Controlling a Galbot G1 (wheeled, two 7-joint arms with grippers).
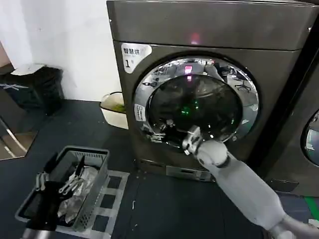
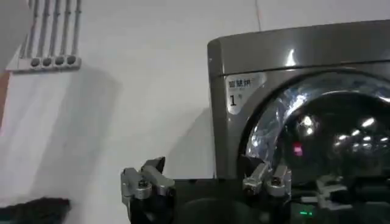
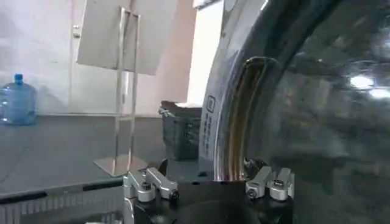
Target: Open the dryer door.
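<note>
Porthole door (image 1: 197, 102), chrome-rimmed with dark glass, apparently shut on grey-brown dryer (image 1: 214, 30); right gripper (image 1: 175, 133), jaws open, at its lower-left rim; opening remains; left gripper (image 1: 57, 183) parked over basket (image 1: 97, 174), jaws open

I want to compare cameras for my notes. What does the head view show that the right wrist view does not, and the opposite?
Only the head view: the white "1" label on the dryer, the right arm reaching the dryer door at its lower left rim, and the left pincer over a grey basket. Only the right wrist view: a blue water bottle. Both: the chrome rim and dark glass of the door, and the right pincer.
</note>
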